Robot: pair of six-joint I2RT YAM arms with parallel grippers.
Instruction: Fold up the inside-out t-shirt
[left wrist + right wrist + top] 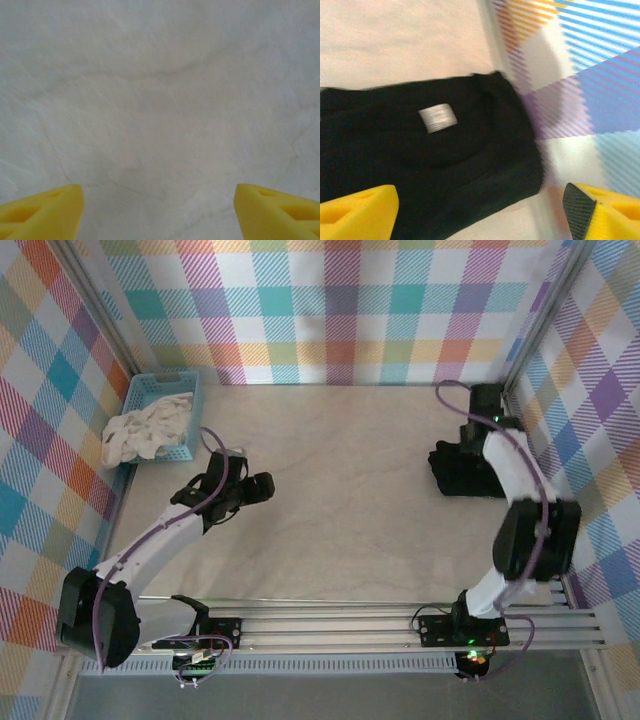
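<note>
Bright, even, diffuse light fell from above on the pale marble-patterned surface (350, 490), leaving only faint, soft-edged shadows left of the folded black cloth t-shirt (465, 472). In the top view the t-shirt read as a dark mass with almost no detail. The right wrist view was smeared by motion blur: the small pale label (438, 118) was streaked, and the checked wall (580, 75) right of the t-shirt was fuzzy. The left wrist view was soft and low-contrast, and the left pincer (159, 215) showed yellow foam fingertips (45, 212) out of focus.
</note>
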